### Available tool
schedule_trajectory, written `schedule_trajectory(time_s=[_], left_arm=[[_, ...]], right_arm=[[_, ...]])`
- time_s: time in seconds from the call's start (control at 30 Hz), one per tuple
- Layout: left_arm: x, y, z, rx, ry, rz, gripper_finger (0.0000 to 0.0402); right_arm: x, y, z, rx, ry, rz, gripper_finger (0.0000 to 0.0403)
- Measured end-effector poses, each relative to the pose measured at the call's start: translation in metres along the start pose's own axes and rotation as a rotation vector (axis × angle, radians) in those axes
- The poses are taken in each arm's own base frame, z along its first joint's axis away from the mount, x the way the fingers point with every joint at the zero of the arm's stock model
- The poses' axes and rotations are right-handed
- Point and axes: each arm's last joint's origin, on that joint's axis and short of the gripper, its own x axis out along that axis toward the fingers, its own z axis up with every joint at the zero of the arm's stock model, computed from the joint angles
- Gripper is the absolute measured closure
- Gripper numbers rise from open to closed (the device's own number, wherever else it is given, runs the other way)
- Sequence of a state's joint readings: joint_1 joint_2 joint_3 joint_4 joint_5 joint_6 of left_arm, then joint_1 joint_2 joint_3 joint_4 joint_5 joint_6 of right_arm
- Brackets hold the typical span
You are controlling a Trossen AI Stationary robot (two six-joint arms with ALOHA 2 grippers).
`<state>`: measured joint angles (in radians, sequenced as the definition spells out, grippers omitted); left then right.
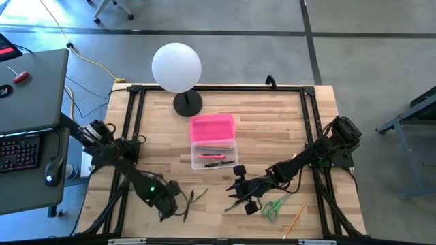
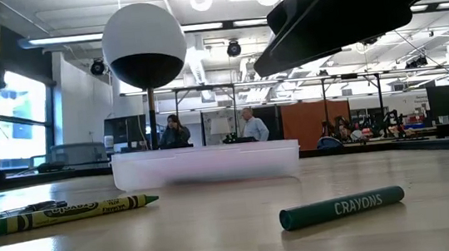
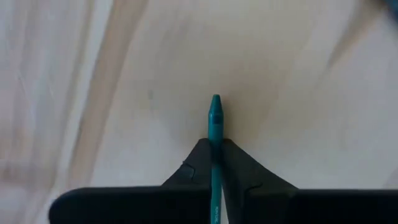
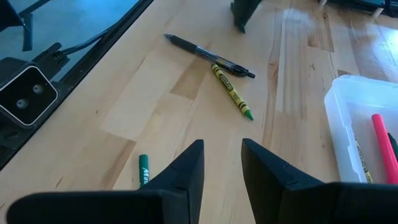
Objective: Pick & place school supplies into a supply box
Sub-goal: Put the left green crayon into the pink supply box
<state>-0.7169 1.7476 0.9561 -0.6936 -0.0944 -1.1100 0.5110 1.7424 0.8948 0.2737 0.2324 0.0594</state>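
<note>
My left gripper is near the table's near-left edge, shut on a teal crayon. My right gripper is open near the table's middle, in front of the supply box. A green crayon lies flat on the wood beside its fingers. The clear supply box holds a pink-red pen and other pens; its pink lid lies just behind it. A yellow-green crayon and a dark pen lie between the grippers. Green-handled scissors and an orange pencil lie to the right. My left gripper pinches the teal crayon between its two fingers, around the shaft behind the tip. The crayon lies along the fingers, and its pointed tip sticks out past them toward the wooden table top. Whether the tip touches the wood, I cannot tell.
A white globe lamp on a black base stands at the far edge behind the lid. A black frame runs around the table. The low camera sits at the near edge. People stand far off in the room.
</note>
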Motion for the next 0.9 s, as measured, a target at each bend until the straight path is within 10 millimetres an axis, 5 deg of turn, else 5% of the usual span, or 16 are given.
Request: schedule_trajectory(time_s=[0.37,0.73,0.9], left_arm=[[-0.011,0.013,0.069,0.05,-0.255,0.049,0.0366],[-0.069,0.018,0.133,0.235,-0.366,0.07,0.0369],[-0.078,0.044,0.168,0.216,-0.429,0.089,0.0362]], right_arm=[[0.0,0.003,-0.001,0.018,0.01,0.083,0.0316],[0.0,0.004,-0.001,0.018,0.017,0.132,0.0315],[0.0,0.004,-0.001,0.029,0.018,0.134,0.0316]])
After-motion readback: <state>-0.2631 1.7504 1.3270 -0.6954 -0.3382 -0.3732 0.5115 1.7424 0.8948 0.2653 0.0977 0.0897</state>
